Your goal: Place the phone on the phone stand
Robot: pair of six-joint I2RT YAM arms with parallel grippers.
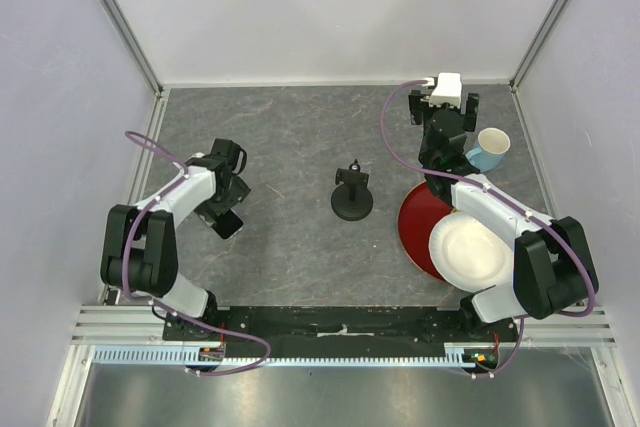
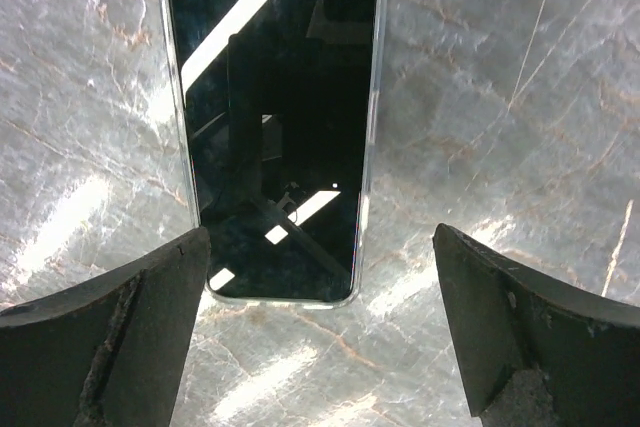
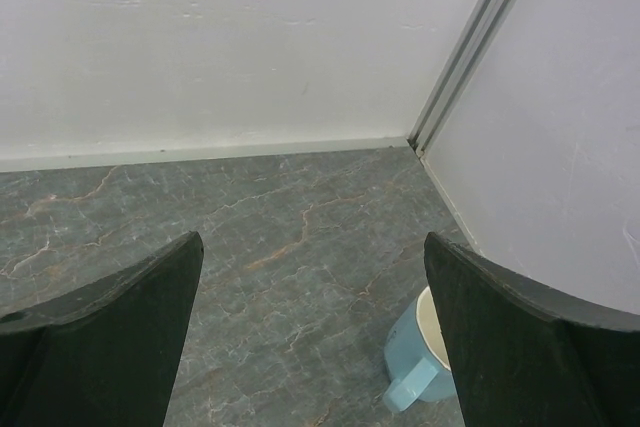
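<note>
The phone (image 2: 275, 117), a black glossy slab with a pale rim, lies flat on the grey marbled table. In the top view it (image 1: 229, 224) lies at the left, partly under my left gripper (image 1: 224, 209). In the left wrist view my left gripper (image 2: 320, 232) is open and empty above the phone's near end, with the left fingertip over its near corner. The phone stand (image 1: 352, 197), black with a round base, stands empty at the table's middle. My right gripper (image 1: 445, 107) is open and empty, raised at the back right, and in the right wrist view it (image 3: 312, 237) faces the back wall.
A red plate (image 1: 412, 219) with a white plate (image 1: 470, 250) overlapping it lies at the right, under the right arm. A light blue cup (image 1: 488, 149) stands near the right wall and also shows in the right wrist view (image 3: 420, 367). White walls enclose the table.
</note>
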